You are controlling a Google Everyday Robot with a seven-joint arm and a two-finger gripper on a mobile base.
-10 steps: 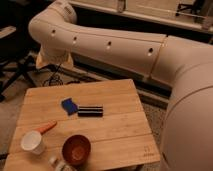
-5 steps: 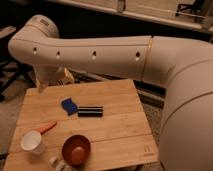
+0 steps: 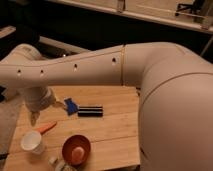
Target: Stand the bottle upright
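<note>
Wooden table (image 3: 116, 136), one bottle (image 3: 56, 163), one cup (image 3: 31, 143), gripper (image 3: 34, 118) near left edge

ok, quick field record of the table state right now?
pincer: open, empty, over left side of table, behind the cup
bottle: front edge beside bowl, partly out of frame, pose unclear, untouched
cup: upright, front left
bowl: right of cup
black bar: centre, beside blue object

My big, round, creamy white arm (image 3: 90, 70) looks like a fat smooth tube. It has small dark dots in a row and a thin dark ring. My pale gripper (image 3: 34, 118) is at its thin end, fingers apart, above the light wooden table (image 3: 117, 127).
</note>
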